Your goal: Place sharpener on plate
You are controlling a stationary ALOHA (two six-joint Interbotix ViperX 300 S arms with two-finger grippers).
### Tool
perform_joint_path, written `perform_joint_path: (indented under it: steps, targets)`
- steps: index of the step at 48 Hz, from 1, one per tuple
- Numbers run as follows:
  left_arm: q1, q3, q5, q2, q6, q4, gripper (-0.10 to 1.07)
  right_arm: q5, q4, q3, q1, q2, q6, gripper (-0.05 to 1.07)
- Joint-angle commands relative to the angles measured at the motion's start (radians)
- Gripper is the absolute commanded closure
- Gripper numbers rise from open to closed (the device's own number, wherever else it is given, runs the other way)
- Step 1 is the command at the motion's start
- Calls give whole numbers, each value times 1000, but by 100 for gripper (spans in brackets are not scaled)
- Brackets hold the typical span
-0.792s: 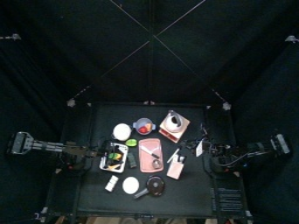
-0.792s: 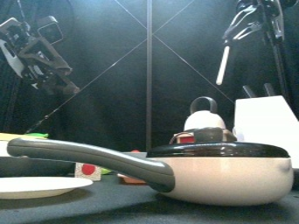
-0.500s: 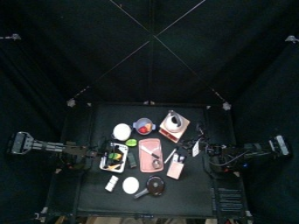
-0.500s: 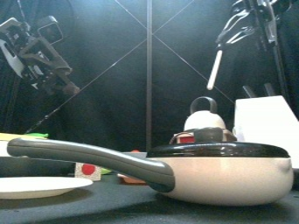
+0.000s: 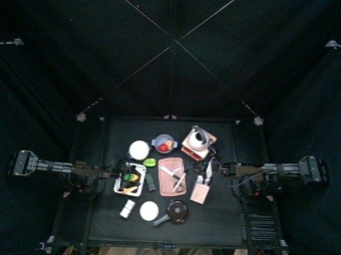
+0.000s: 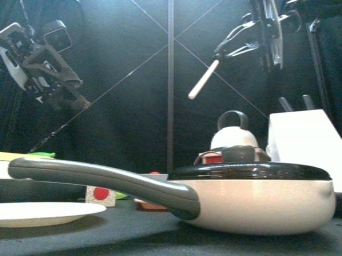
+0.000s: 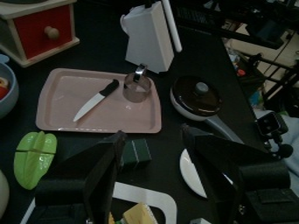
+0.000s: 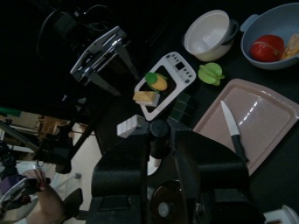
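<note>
Right gripper (image 6: 254, 40) clamped on white rod-like sharpener (image 6: 203, 79), raised above table's right side (image 5: 246, 159), left gripper (image 7: 149, 162) jaws apart, empty, near left edge.

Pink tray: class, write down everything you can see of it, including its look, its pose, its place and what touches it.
The pink tray is a shallow rectangle with rounded corners and a low raised rim, plastic by its look. It lies flat on the black table, near the table's middle in the top view. A knife with a black handle and a pale blade lies slantwise on it, and a small clear cup stands at one corner.
</note>
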Motion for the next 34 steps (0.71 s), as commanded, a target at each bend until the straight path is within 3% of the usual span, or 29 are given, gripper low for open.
perform_joint_path:
  steps: [1, 23, 34]
  targets:
    - [3, -12, -3, -3, 0, -2, 7, -25, -3, -15, -29, 29, -5, 56]
    - [12, -9, -3, -3, 0, -2, 7, -187, -35, -57, -104, 282, -8, 54]
    - [14, -5, -3, -2, 0, -2, 7, -198, -66, -110, -107, 387, -6, 51]
